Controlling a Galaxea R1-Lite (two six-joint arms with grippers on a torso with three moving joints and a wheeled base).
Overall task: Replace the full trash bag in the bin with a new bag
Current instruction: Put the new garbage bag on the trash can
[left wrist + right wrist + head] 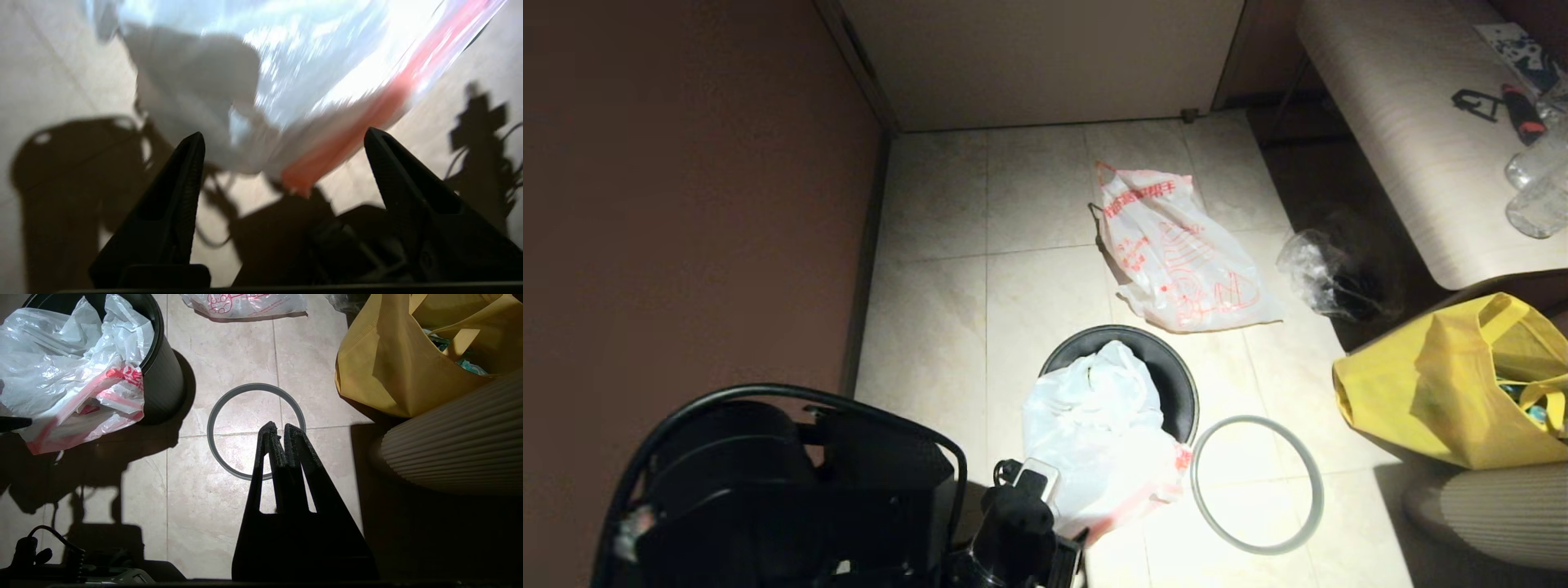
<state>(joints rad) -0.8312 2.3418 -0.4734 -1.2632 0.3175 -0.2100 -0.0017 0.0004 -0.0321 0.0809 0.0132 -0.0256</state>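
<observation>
The new bag (1176, 253) lies flat on the floor beyond the bin (1168, 367), apart from it. Its long axis runs diagonally, from its red-orange handles at the far end toward the wall down to its wide bottom, which points near and to the right. The full trash bag (1094, 425) is draped over the bin's near rim: its crumpled upper part sits in the black bin's mouth and the rest spills down the outside toward the robot, with a red-orange handle edge at its low end. The grey hoop (1255, 483) lies flat on the tiles just right of the bin, off it.

The floor (931, 327) is pale beige tile with thin grout lines, lit brightly in the middle and shadowed at the edges. A dark reddish wall (686, 204) closes the left side, a light panel the far end. A yellow tote (1445, 384) stands at right beside a pale table (1405, 139), and a small clear wrinkled bag (1319, 273) rests in the shadow there.

The left gripper (282, 141) hangs at the full trash bag's low edge, jaws spread wide, the plastic between them but not pinched; the left wrist view shows this best. The right wrist view alone shows the right gripper (277, 430), jaws pressed together on nothing, poised above the hoop, and the bin's glossy side wall
</observation>
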